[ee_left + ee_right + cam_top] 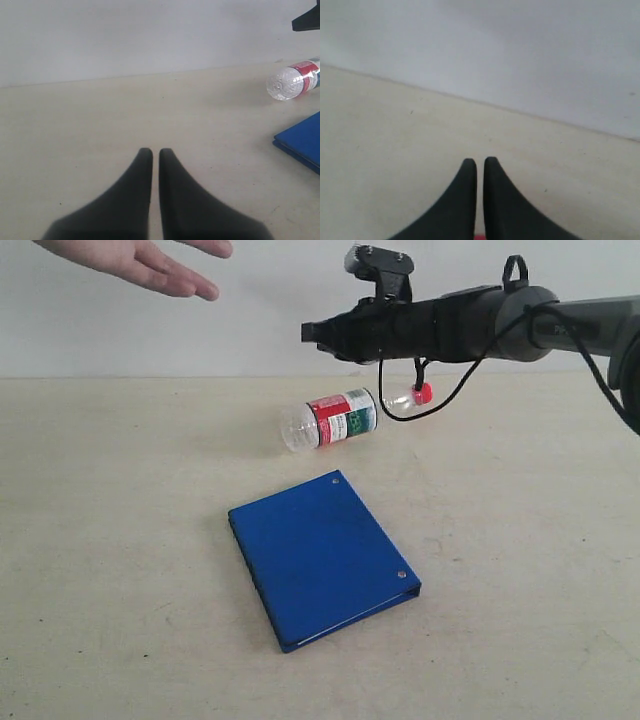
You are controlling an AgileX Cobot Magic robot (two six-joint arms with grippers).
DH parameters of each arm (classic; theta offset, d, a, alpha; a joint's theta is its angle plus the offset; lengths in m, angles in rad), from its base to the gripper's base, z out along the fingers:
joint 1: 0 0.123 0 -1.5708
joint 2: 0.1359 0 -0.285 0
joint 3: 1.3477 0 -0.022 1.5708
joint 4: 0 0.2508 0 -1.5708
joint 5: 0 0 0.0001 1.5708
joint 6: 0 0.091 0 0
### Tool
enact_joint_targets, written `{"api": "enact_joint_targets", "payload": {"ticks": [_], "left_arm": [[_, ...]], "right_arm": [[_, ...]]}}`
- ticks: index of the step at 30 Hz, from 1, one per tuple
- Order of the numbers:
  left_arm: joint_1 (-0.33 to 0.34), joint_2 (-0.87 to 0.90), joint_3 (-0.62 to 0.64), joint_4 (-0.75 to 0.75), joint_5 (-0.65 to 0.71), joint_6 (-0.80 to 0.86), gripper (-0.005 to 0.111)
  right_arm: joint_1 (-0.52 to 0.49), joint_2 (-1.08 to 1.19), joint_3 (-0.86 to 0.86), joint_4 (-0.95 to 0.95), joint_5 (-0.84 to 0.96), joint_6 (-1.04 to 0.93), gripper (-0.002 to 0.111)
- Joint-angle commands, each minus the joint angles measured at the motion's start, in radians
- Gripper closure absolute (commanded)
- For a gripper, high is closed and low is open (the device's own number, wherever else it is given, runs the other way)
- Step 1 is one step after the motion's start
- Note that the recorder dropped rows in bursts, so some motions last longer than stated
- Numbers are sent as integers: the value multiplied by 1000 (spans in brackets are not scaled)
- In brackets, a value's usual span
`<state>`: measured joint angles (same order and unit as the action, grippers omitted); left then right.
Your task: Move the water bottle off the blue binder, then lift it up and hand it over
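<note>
The water bottle (335,418) lies on its side on the table just behind the blue binder (320,555), off it, with its red cap (422,393) pointing right. My right gripper (308,332) hangs above the bottle, reaching in from the right, apart from it. In the right wrist view that gripper (480,161) is shut and empty, with a red sliver (480,237) showing low between the fingers. My left gripper (151,151) is shut over bare table, far from the bottle (292,80) and the binder's corner (302,140). It does not show in the exterior view.
An open human hand (150,262) reaches in at the top left, palm up. A pale wall stands behind the beige table (120,540). A black cable (395,410) loops down from the right arm beside the bottle's cap.
</note>
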<state>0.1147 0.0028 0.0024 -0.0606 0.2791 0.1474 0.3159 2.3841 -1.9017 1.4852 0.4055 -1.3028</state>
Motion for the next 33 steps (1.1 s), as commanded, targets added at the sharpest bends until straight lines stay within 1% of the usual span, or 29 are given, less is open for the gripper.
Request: {"api": "enact_joint_targets", "payload": {"ticks": [1,5,7,9,11,16,18,21,24,26,29,30,31,33], "left_arm": [[-7,-3,-2,-10,-10,3,102],[-7,-3,-2,-10,-10,3,102],[-7,-3,-2,-10,-10,3,102],[-7,-3,-2,-10,-10,3,102],[-7,-3,-2,-10,-10,3,102],[-7,-3,-2,-10,-10,3,102],[-7,-3,-2,-10,-10,3,102],[-7,-3,-2,-10,-10,3,102],[-7,-3,-2,-10,-10,3,102],[-7,-3,-2,-10,-10,3,102],[-7,-3,-2,-10,-10,3,102],[-7,-3,-2,-10,-10,3,102],[-7,-3,-2,-10,-10,3,102],[-7,-3,-2,-10,-10,3,102]], "right_arm": [[-53,0,-5,-242,200,209,108],[-132,0,-5,-276,366,303,108],[-167,0,-5,-296,413,361,108],[-185,0,-5,-319,391,440,108],[-187,0,-5,-324,346,445,108],[-147,7,-5,-324,208,445,108],[-127,20,-5,-330,193,449,108],[-114,44,-5,-391,227,483,108],[-121,41,-5,-497,326,530,108],[-133,18,-5,-564,460,547,108],[-148,-49,-5,-622,737,547,108],[-149,-75,-5,-635,775,533,108],[-149,-101,-5,-642,769,515,108],[-144,-138,-5,-642,689,481,108]]}}
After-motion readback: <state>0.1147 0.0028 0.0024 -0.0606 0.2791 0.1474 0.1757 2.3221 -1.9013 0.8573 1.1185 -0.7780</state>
